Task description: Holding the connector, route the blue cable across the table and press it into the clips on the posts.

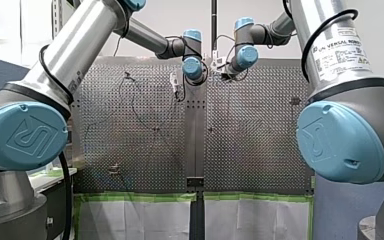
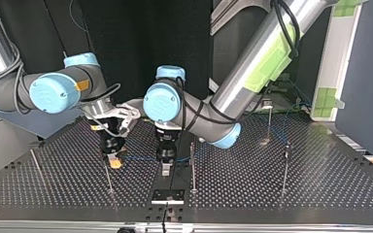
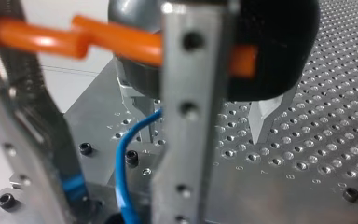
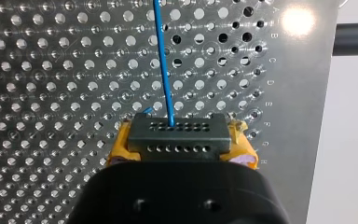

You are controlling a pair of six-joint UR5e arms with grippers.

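The right gripper (image 2: 114,161) pinches the dark connector (image 4: 177,140) between yellow pads (image 4: 119,150), blue cable (image 4: 164,70) leading from it. The left gripper (image 3: 107,179) has metal fingers (image 3: 186,116) spread around the cable.

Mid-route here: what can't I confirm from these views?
1. Front view: the work sits far off; the blue cable can't be traced.
2. Top view: the clips on the posts are too small to show seating.
3. Left wrist view: the cable runs out of frame between the blurred prongs of a post's clip.
4. Right wrist view: the right gripper's body hides the connector's near end.
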